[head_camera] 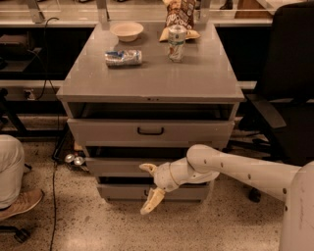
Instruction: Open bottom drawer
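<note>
The grey cabinet [152, 81] has three drawers. The bottom drawer [122, 192] is the lowest, shallow grey front near the floor. Its handle is hidden behind my gripper. My gripper [150, 187] is at the end of the white arm that reaches in from the right. It is open, with one finger [147, 168] in front of the middle drawer [113, 166] and the other finger [152, 201] in front of the bottom drawer's centre. The top drawer [149, 131] with its black loop handle sticks out a little.
On the cabinet top are a bowl [126, 30], a lying can [123, 57], an upright can [177, 43] and a snack bag [179, 14]. A black chair [284, 98] stands at the right. A person's leg and shoe [14, 191] are at the left. Cables hang at the left.
</note>
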Controlling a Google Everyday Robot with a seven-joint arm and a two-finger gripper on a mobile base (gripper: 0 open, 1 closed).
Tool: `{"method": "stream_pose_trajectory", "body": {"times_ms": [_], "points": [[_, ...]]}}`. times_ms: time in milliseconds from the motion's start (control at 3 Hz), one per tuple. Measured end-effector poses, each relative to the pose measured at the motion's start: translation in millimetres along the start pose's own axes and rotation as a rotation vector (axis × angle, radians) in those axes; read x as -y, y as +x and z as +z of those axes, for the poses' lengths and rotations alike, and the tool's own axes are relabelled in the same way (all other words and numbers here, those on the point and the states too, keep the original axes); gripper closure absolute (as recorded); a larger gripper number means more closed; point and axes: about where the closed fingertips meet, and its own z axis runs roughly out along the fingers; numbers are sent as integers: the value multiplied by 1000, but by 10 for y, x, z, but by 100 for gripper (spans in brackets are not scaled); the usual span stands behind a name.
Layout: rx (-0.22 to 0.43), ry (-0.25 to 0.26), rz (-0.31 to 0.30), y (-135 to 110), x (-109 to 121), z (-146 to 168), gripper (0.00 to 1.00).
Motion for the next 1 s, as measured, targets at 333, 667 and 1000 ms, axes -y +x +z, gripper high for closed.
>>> {"method": "stream_pose_trajectory", "body": {"times_ms": [333, 667, 1000], "points": [[5, 11, -3, 46, -38, 0, 0], [6, 47, 25, 427, -127, 44, 0], [17, 70, 84, 947, -235, 176, 0]]}}
